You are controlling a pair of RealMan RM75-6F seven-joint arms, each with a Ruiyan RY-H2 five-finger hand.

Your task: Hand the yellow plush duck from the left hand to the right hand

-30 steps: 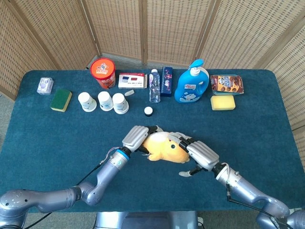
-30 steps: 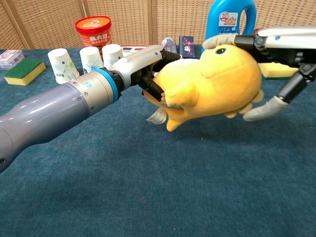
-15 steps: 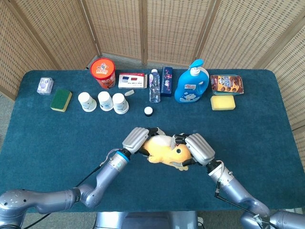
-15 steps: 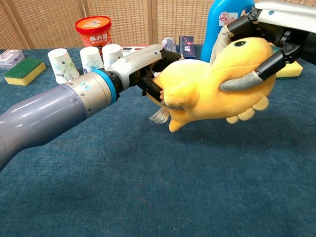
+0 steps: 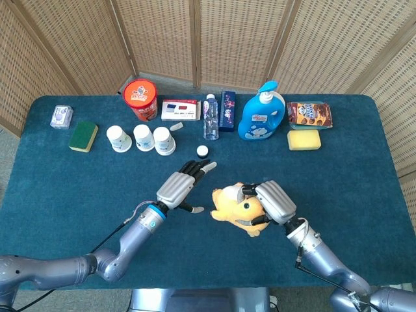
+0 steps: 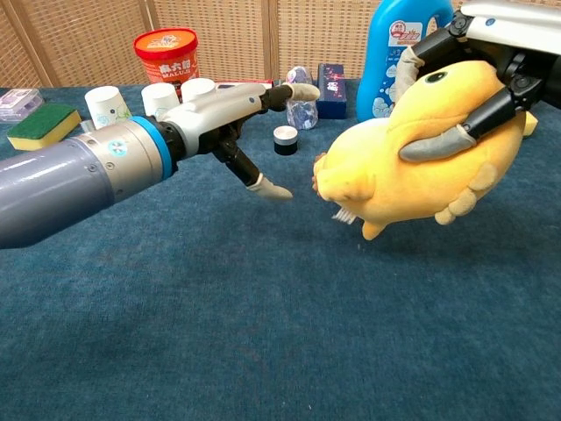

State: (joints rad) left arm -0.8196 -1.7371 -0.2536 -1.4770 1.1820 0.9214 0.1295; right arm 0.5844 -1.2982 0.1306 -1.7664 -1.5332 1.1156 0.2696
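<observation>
The yellow plush duck [image 5: 234, 206] [image 6: 412, 167] hangs a little above the blue table, and my right hand [image 5: 273, 201] [image 6: 491, 70] grips it around the head end, fingers wrapped over its side. My left hand [image 5: 181, 186] [image 6: 230, 114] is to the left of the duck, fingers stretched out and apart, holding nothing. A small gap separates its fingertips [image 6: 268, 189] from the duck's tail end.
Along the back stand a blue soap bottle [image 5: 262, 113], three paper cups [image 5: 144, 138], a red tub [image 5: 141, 99], a small water bottle [image 5: 210, 118], a loose bottle cap [image 5: 203, 151], sponges [image 5: 303, 140], a cookie box [image 5: 309, 114] and a green sponge [image 5: 83, 136].
My left hand has let go of the duck, spread its fingers and drawn back to the left. The right hand, closed around the duck half a second ago, now carries it alone, slightly to the right.
</observation>
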